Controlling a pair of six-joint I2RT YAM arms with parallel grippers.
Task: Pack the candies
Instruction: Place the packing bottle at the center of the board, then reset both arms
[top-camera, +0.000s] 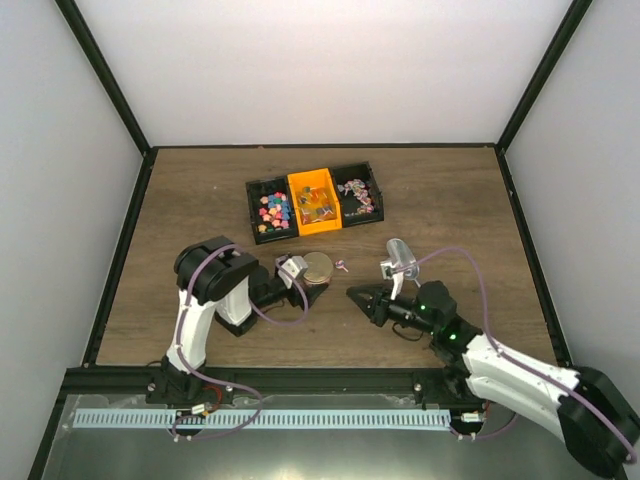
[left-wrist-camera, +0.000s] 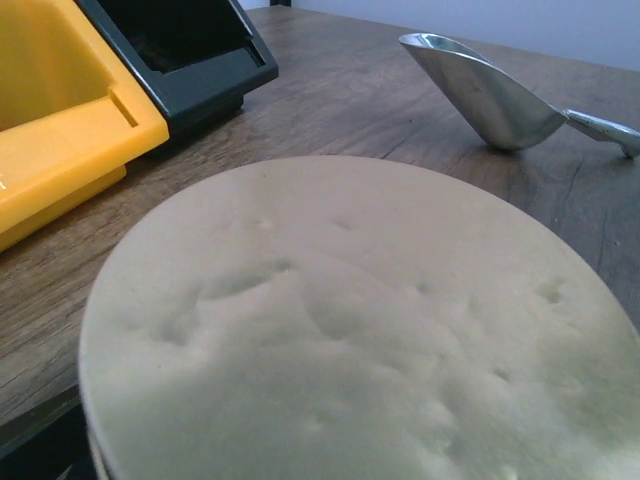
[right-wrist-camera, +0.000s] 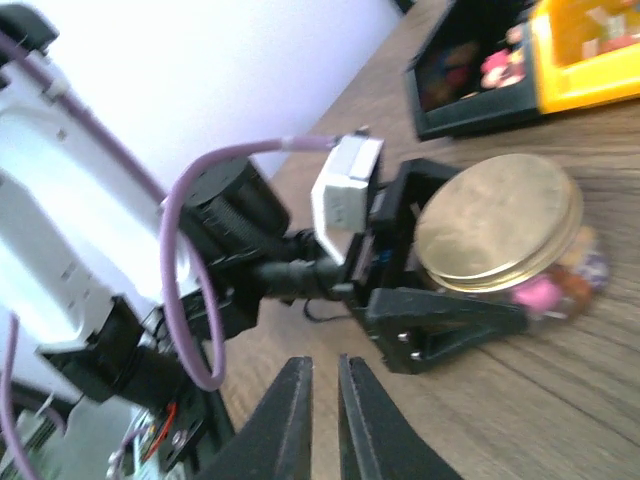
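White walls and a black frame enclose a brown wooden table (top-camera: 200, 200).

Top view:
- A three-compartment tray (top-camera: 250, 212) lies at the far centre of the table. Its left black compartment holds mixed bright candies (top-camera: 274, 209). The middle orange compartment (top-camera: 314, 200) and the right black compartment hold more.
- Near of the tray stands a jar closed by a round gold lid (top-camera: 318, 266). The left gripper (top-camera: 308, 275) reaches it from the left.
- One loose candy (top-camera: 342, 266) lies on the table just right of the jar.
- A metal scoop (top-camera: 400, 258) lies further right.
- The right gripper (top-camera: 352, 293) hangs near and right of the jar, apart from it, pointing left.

Left wrist view:
- The lid fills the lower frame, its surface lightly dimpled.
- The orange compartment and a black one sit at far left; the scoop lies on its side at far right.

Right wrist view:
- The left gripper's fingers (right-wrist-camera: 440, 318) stand apart, one on each side of the jar (right-wrist-camera: 560, 285) below the lid. Whether they press on the glass cannot be told.
- Pink and other candies show through the glass.
- The right gripper's own fingers stand almost together, with a thin slit between them and nothing held.
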